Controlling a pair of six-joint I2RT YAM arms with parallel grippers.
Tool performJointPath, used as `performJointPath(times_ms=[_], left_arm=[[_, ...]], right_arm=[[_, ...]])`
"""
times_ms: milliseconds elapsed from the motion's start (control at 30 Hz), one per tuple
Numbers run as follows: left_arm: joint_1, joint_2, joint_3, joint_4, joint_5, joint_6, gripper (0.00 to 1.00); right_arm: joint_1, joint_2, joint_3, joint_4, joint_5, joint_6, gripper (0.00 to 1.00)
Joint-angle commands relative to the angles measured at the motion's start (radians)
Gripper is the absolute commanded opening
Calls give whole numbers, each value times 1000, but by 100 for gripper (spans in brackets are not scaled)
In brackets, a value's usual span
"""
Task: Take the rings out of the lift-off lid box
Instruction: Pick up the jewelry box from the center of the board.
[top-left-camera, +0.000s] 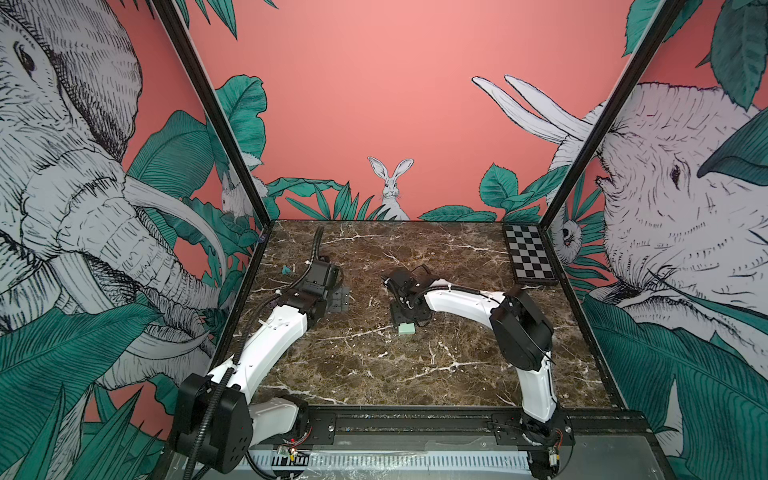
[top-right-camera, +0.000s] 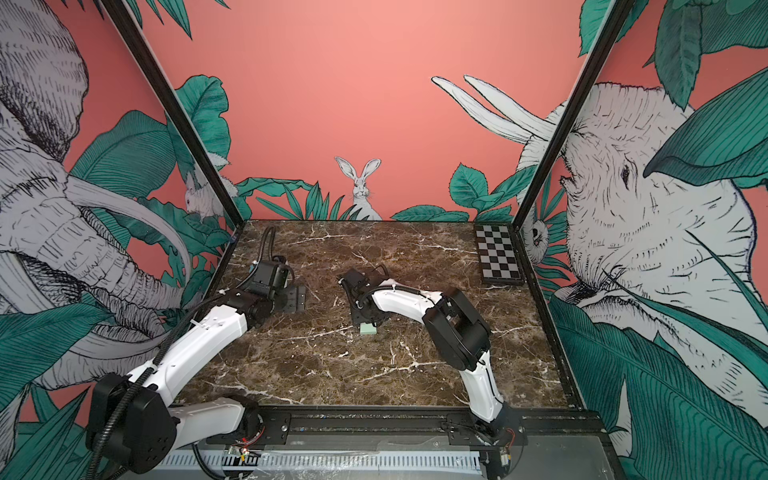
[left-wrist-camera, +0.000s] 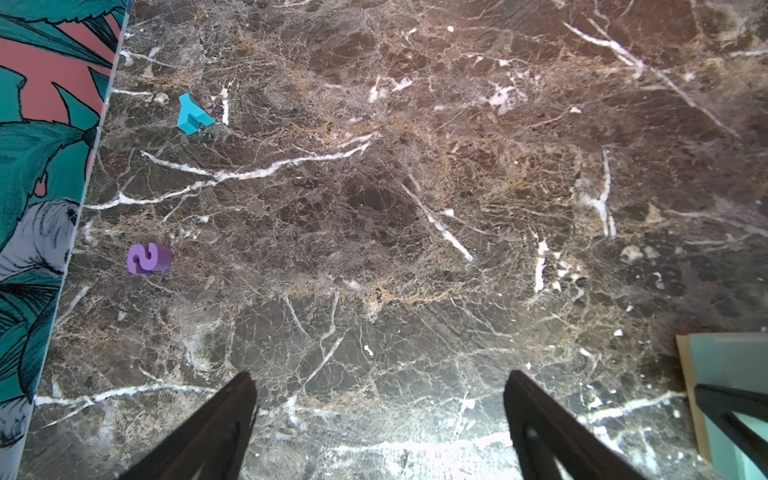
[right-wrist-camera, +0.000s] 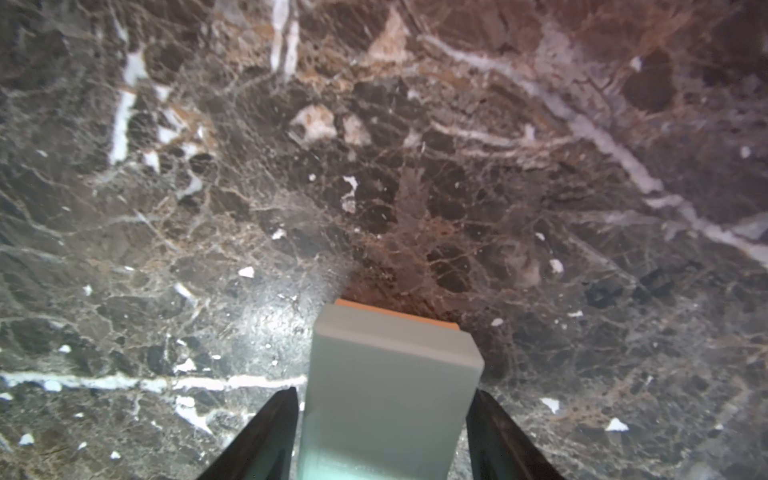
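Observation:
The lift-off lid box (right-wrist-camera: 390, 374) lies on the marble table near its middle, mint lid on, with a strip of orange base showing at its far end. Both top views show it (top-left-camera: 406, 329) (top-right-camera: 368, 329) under the right arm's hand. My right gripper (right-wrist-camera: 385, 391) straddles the box lengthwise, one finger on each long side. Its jaws are open, with a sliver of table between one finger and the lid. My left gripper (left-wrist-camera: 380, 374) hovers wide open over bare marble to the left of the box (left-wrist-camera: 731, 365). The rings are hidden.
A small purple bit (left-wrist-camera: 148, 258) and a teal bit (left-wrist-camera: 193, 114) lie near the left wall. A black-and-white checkerboard (top-left-camera: 528, 259) sits at the back right corner. Printed walls close in the table on three sides.

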Motion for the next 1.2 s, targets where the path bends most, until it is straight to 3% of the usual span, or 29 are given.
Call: performJointPath(times_ms=[0, 167, 367, 533, 667, 867, 1033, 1167], left_arm=[[-3, -26, -11, 4, -18, 2, 95], [-2, -25, -11, 2, -19, 2, 95], [-2, -22, -6, -7, -20, 5, 95], [-1, -11, 32, -45, 31, 6, 95], [19, 8, 73, -40, 263, 0, 92], [98, -17, 66, 120, 772, -109, 90], [136, -48, -35, 509, 1149, -380, 89], [118, -13, -104, 932, 1282, -662, 87]], right_arm=[[-3, -1, -5, -18, 22, 22, 64], [-4, 3, -7, -16, 14, 18, 59], [-4, -13, -4, -22, 11, 16, 44], [-5, -61, 17, -56, 10, -13, 44], [-27, -132, 37, -80, -27, -50, 43], [-126, -307, -5, -48, -197, -107, 42], [-249, -477, -52, 21, -404, -113, 42], [-330, -562, -64, 91, -599, -102, 42]])
